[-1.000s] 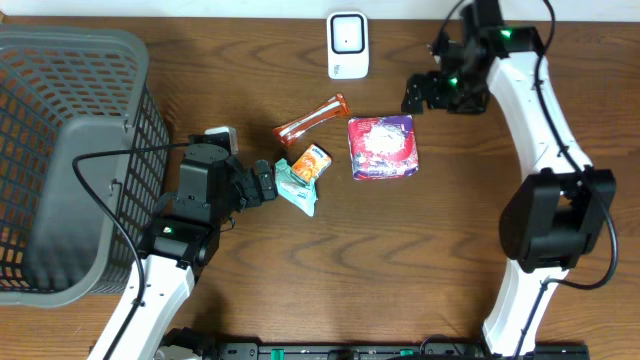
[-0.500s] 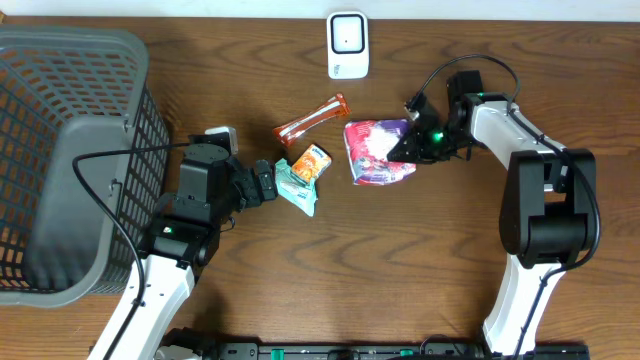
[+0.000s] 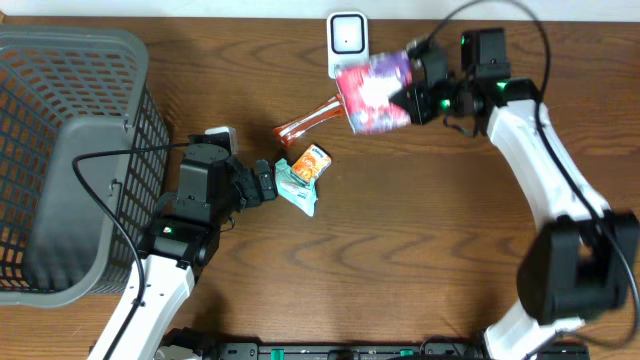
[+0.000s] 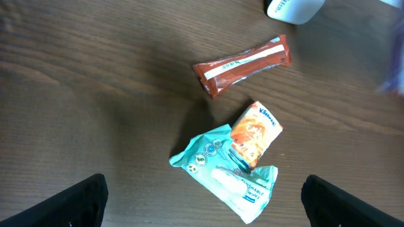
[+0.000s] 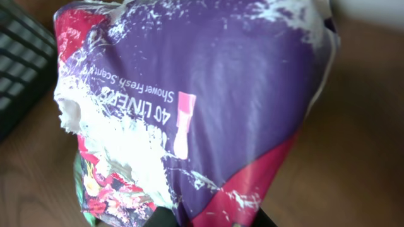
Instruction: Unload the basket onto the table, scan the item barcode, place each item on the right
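Purple, red and white are swirling across the liner pack [image 3: 375, 92]; the snack bar [image 3: 312, 118] is showing reddish-brown, the basket [image 3: 70, 42] grey.

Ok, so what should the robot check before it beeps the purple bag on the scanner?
1. Right claw shut on the purple bag: ok.
2. Bag held up next to the white scanner: ok. From overhead, its edge overlaps the scanner's side.
3. Barcode turned toward the scanner: cannot tell. No barcode shows in any view, only printed words on the purple side.
4. Left claw open, holding nothing and away from the bag: ok.
5. Red bar out of the bag's way: cannot tell. Its end lies right by the bag's lower corner.
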Motion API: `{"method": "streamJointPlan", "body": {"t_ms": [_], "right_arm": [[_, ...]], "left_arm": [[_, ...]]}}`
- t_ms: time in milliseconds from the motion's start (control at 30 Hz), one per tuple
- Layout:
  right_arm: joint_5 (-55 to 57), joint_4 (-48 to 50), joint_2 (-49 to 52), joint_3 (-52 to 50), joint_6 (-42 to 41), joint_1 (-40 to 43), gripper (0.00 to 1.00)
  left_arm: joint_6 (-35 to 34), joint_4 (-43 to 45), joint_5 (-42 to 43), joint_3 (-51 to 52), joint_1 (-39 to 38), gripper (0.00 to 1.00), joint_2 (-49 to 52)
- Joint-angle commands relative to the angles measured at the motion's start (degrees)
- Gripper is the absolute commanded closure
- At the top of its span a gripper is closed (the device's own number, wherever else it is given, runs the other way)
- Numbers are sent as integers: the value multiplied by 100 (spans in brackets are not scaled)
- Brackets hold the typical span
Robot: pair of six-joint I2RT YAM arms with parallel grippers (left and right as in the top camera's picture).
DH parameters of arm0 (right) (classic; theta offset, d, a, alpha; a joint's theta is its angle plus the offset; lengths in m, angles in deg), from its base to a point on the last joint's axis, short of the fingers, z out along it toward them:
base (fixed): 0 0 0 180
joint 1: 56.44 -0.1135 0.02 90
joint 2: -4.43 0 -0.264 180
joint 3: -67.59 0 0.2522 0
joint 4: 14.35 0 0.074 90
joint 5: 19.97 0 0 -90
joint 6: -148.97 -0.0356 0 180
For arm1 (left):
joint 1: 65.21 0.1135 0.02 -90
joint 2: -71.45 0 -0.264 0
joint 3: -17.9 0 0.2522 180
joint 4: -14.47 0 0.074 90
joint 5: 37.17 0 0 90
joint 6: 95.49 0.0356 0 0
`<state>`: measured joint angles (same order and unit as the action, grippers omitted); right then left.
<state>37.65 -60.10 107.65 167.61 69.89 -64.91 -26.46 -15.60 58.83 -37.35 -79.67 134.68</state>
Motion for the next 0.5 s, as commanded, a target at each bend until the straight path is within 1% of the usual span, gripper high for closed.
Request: {"method": "streamJointPlan", "body": {"t_ms": [0, 100, 267, 367, 467], "right_arm": [[667, 299, -249, 96, 352, -334, 99], [861, 463, -199, 96, 341, -487, 99], [1392, 861, 70, 96, -1091, -551, 99], [1386, 1331, 321, 96, -2004, -551, 99], [1386, 2020, 634, 96, -2988, -551, 99]], "left_arm": [[-11, 4, -72, -39, 20, 2, 11], [-11, 4, -72, -39, 20, 2, 11], [-11, 4, -72, -39, 20, 2, 11], [-11, 4, -72, -39, 20, 2, 11], [-11, 4, -70, -39, 20, 2, 11]]}}
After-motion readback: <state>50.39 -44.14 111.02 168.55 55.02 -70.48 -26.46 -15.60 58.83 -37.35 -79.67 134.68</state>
